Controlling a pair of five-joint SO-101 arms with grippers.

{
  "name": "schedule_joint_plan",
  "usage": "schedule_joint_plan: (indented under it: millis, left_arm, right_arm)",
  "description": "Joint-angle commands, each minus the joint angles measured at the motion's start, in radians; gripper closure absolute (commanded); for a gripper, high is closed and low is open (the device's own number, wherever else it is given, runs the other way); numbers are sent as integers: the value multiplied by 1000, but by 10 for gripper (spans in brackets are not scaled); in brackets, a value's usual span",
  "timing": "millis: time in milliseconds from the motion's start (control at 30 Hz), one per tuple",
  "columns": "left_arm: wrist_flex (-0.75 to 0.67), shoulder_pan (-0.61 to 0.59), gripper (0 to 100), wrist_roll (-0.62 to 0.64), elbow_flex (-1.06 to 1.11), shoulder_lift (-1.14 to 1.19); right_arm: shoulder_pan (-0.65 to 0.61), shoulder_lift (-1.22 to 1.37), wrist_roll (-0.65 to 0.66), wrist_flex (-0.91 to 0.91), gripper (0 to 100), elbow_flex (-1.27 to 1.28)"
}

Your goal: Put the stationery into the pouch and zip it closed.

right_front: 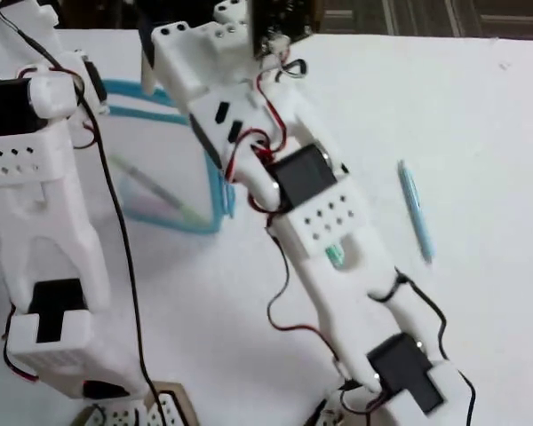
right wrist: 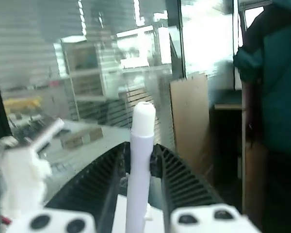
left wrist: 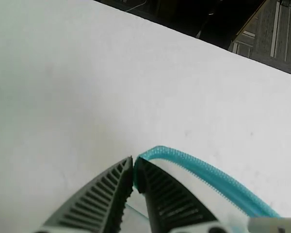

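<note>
The clear pouch with a blue zip edge [right_front: 142, 111] lies on the white table at the left, with a thin pen [right_front: 155, 191] inside it. In the left wrist view my left gripper [left wrist: 134, 167] is shut on the pouch's blue edge [left wrist: 199, 167] at a corner. My right gripper [right wrist: 138, 153] is raised off the table and shut on a white pen [right wrist: 141, 131], which stands upright between its fingers. A blue pen [right_front: 415, 211] lies loose on the table to the right of the right arm [right_front: 320, 204].
A small green item [right_front: 334, 256] peeks out from under the right arm. The left arm [right_front: 35, 222] stands over the table's left side. Bare white table [right_front: 480, 133] stretches to the right of the blue pen. Red and black cables hang along both arms.
</note>
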Motion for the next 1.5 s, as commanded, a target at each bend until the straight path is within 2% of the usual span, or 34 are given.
schedule_joint_plan:
  millis: [0,267,467,667,733,933,1167,1267,1333,1467]
  left_arm:
    - [8,-1,977,3,32,1]
    - [6,-2,977,5,29,1]
    - [5,-2,977,6,25,2]
    - [5,-2,977,9,25,2]
    - [5,-2,977,9,25,2]
    - [5,-2,977,9,25,2]
    - [5,-2,977,11,25,4]
    - [5,-2,977,11,25,4]
    - [5,-2,977,11,25,4]
    - [5,-2,977,11,25,4]
  right_arm:
    - [35,35,12,35,981,-35]
    - [47,77,12,56,981,11]
    - [45,15,5,202,981,89]
    - [-24,-94,12,254,979,207]
    - [-36,-122,12,271,950,235]
    - [-47,-194,12,289,782,264]
    - [-35,-266,12,283,751,256]
    - [45,-294,12,291,751,245]
    - [147,-300,32,315,751,242]
    - [366,-275,187,493,752,261]
